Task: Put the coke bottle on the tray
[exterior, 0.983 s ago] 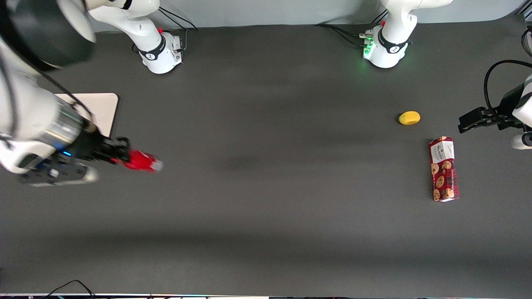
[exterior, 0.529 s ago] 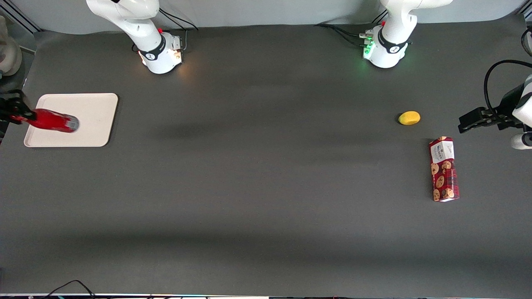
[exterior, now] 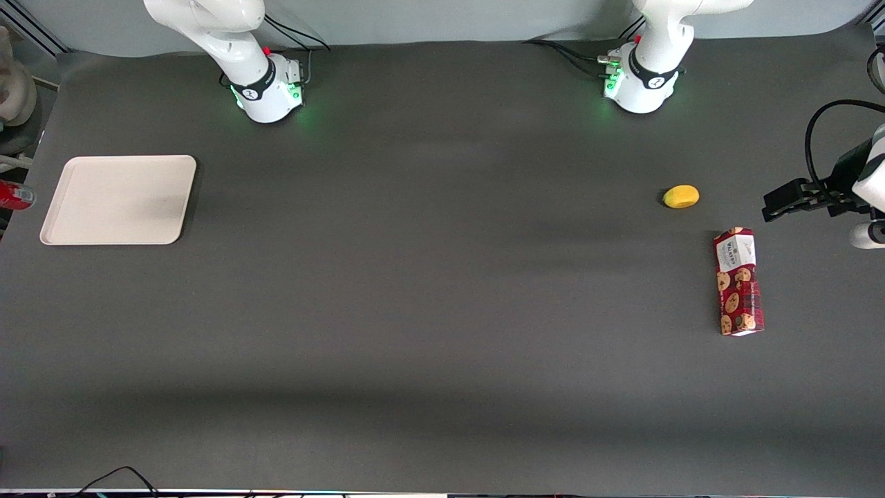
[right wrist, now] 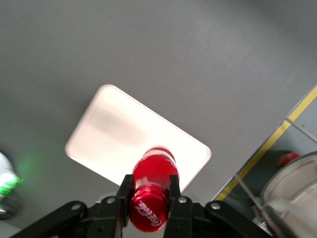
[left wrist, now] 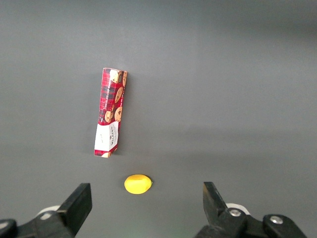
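The right arm's black two-finger gripper (right wrist: 149,198) is clamped on the slim red coke bottle with its red cap (right wrist: 151,193) — held in the air above the flat cream-white rectangular tray (right wrist: 114,134). In the front view the bottle (exterior: 15,195) shows at the working arm's end of the dark grey table (exterior: 442,311) — just beside the tray (exterior: 117,200).

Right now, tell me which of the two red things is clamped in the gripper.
The coke bottle: slim, red-capped, shut between the fingers of the gripper, high above the tray. The cookie box lies flat on the table toward the parked arm's end, untouched.
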Controlling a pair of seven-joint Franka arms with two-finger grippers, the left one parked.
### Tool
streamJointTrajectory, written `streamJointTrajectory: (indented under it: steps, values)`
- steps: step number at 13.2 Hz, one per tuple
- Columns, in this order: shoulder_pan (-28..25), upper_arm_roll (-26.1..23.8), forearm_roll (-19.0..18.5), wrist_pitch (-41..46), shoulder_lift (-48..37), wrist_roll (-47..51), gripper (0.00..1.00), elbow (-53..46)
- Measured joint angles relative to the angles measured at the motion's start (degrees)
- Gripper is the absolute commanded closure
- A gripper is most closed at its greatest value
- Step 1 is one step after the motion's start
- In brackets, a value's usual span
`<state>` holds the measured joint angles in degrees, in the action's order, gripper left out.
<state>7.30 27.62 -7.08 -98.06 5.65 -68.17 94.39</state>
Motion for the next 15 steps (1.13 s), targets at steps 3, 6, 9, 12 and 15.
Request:
streamJointTrajectory:
  steps: [3, 6, 9, 12, 15]
  values:
    - [2.2, 5.9, 1.2, -17.5, 0.3, -11.0, 0.94, 13.8]
    - [6.6, 7.4, 6.9, -28.6, 0.6, -21.5, 0.94, 23.0]
    - [7.3, 11.6, 15.7, -32.1, 1.8, -32.6, 0.94, 26.5]
    - [7.4, 14.2, 25.1, -32.5, 5.9, -41.8, 0.94, 26.8]
    - [7.4, 15.1, 28.6, -33.1, 8.7, -44.4, 0.72, 26.5]
